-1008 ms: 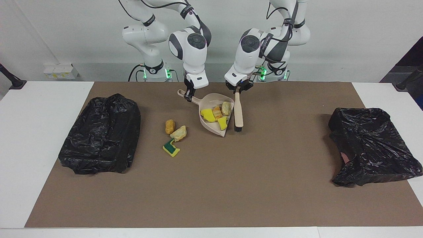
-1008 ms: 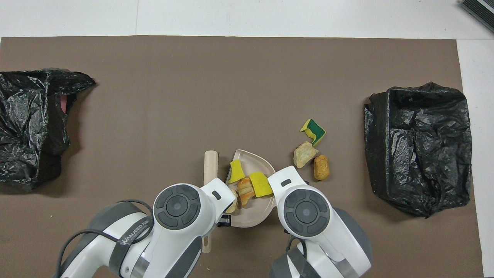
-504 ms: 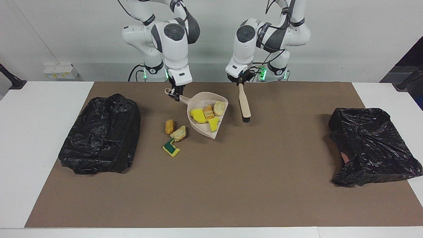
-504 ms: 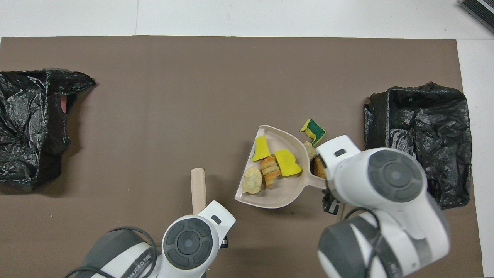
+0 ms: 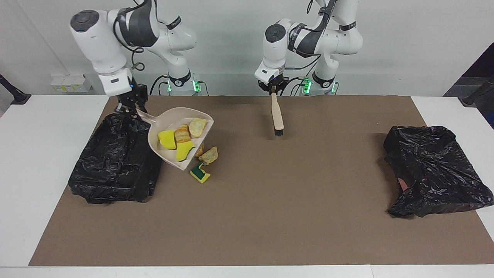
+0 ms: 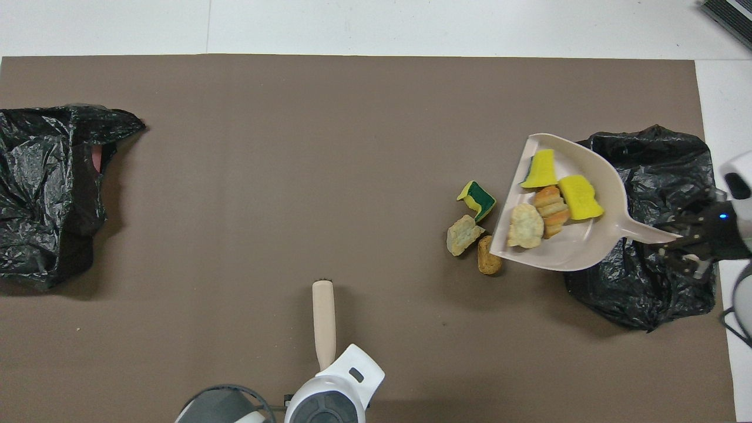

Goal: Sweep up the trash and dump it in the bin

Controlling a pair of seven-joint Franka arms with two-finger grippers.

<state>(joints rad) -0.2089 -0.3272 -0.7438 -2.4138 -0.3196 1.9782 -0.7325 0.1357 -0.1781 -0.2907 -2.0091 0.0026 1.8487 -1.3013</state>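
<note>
Facing view: right gripper [image 5: 133, 108] clamps dustpan [image 5: 170, 152] handle at bin [image 5: 115, 170]'s twelve o'clock; four trash lumps [image 5: 181, 137] aboard. Left gripper [image 5: 273, 89] grips brush [image 5: 277, 116].

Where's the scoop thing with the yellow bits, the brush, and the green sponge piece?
dustpan [image 5: 168, 155]: facing view, bare floor of the pan.
brush [image 5: 276, 114]: facing view, middle of the handle.
green-and-yellow sponge piece [image 6: 477, 200]: overhead view, its green top.
</note>
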